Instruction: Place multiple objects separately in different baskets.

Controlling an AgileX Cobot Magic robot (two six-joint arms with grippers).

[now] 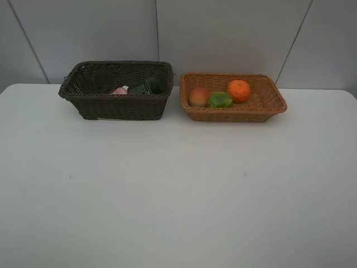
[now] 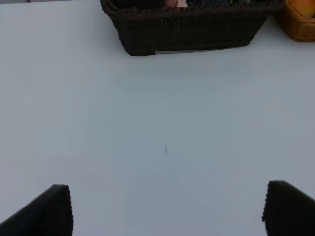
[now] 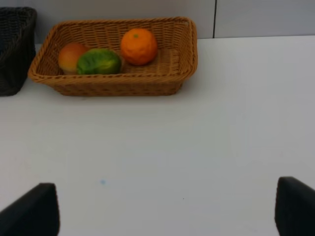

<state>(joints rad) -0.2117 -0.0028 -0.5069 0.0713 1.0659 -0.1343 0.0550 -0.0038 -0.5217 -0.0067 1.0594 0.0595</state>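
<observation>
The dark brown basket (image 1: 117, 106) stands at the back left and holds the pink squeeze bottle (image 1: 119, 90) and the dark green pump bottle (image 1: 148, 87); the mauve cup is hidden. The light tan basket (image 1: 262, 109) stands to its right and holds the peach-like fruit (image 1: 198, 96), the green fruit (image 1: 220, 100) and the orange (image 1: 239, 90). Neither arm shows in the high view. The left gripper (image 2: 167, 209) is open and empty over bare table, well short of the dark basket (image 2: 192, 32). The right gripper (image 3: 167, 206) is open and empty, short of the tan basket (image 3: 118, 81) with its orange (image 3: 139, 46), green fruit (image 3: 99, 61) and peach-like fruit (image 3: 71, 55).
The white table (image 1: 178, 190) runs from the baskets to the near edge. A grey panelled wall (image 1: 223, 33) rises right behind the baskets. The tan basket's corner (image 2: 298, 22) shows in the left wrist view and the dark basket's corner (image 3: 15, 49) in the right wrist view.
</observation>
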